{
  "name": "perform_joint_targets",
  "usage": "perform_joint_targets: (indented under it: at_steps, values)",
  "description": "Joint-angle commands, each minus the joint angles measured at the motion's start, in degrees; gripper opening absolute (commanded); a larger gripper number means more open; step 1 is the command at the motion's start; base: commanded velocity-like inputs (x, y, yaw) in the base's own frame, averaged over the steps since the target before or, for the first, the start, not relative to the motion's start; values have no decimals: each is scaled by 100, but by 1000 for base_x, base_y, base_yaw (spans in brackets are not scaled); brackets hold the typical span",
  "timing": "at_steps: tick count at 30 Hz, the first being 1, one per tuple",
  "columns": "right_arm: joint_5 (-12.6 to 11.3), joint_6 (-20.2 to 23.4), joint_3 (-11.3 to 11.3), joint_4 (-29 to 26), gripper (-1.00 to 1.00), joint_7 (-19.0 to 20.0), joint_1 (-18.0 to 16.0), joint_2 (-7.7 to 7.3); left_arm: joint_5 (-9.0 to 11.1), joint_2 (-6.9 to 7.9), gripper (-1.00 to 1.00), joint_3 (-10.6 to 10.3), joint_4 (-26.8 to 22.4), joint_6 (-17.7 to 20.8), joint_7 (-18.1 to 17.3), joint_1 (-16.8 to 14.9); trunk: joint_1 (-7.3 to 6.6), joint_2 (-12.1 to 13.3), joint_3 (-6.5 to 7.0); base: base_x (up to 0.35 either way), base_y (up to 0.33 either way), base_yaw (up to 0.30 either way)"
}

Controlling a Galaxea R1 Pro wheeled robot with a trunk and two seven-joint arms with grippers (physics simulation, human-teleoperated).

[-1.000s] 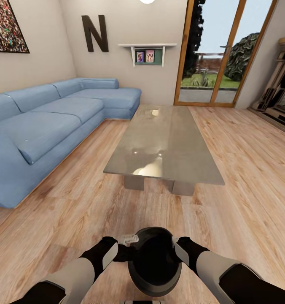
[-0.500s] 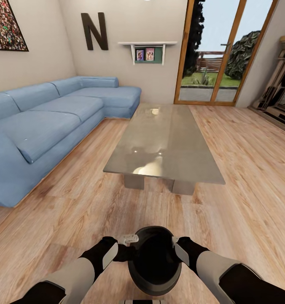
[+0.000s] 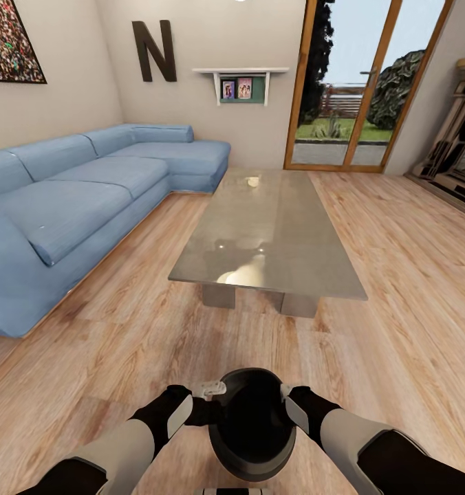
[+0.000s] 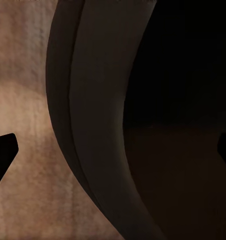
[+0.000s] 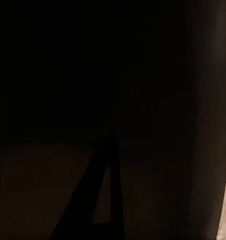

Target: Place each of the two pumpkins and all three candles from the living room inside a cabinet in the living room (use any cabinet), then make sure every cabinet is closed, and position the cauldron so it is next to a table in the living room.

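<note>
The black round cauldron (image 3: 252, 426) hangs above the wood floor just in front of me, its wide mouth facing up. My left gripper (image 3: 210, 390) is shut on its left rim and my right gripper (image 3: 285, 395) on its right rim. In the left wrist view the cauldron's wall (image 4: 92, 125) runs between the two dark fingertips (image 4: 2, 155). The right wrist view is dark with the cauldron's inside (image 5: 158, 100). The long low table (image 3: 274, 227) with its glossy grey top stands a short way ahead, its near end facing me. Pumpkins and candles are out of view.
A blue corner sofa (image 3: 74, 206) runs along the left wall. Glass doors (image 3: 349, 82) with wooden frames are at the back right. A wooden furniture unit (image 3: 459, 158) lines the right edge. Open wood floor (image 3: 411, 330) lies between me and the table and along its right side.
The view has shifted very slightly. The cauldron and both grippers hold the same pose.
</note>
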Motion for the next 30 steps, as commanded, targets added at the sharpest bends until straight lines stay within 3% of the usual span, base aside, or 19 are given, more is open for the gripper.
perform_joint_targets:
  at_steps: [1, 19, 20, 30]
  values:
    - [-98, 28, 3, -16, -100, -27, 0, 1, 21, 0, 100, -10, -4, 23, 1, -2, -1, -2, -5, 0, 0, 0]
    - [-107, 25, -2, -16, -100, -21, 4, -2, 21, 0, 100, -9, -17, 16, 1, -2, -1, -2, -5, 0, 0, 0]
    - [-107, 24, -2, -16, -100, -22, 4, -4, 21, 0, -100, -9, -18, 15, 1, -2, -1, -2, -5, 0, 0, 0]
    - [-107, 20, -2, -16, -100, -22, 8, -7, 21, 0, -100, -12, -27, 15, 1, -2, -1, -2, -5, 0, 0, 0]
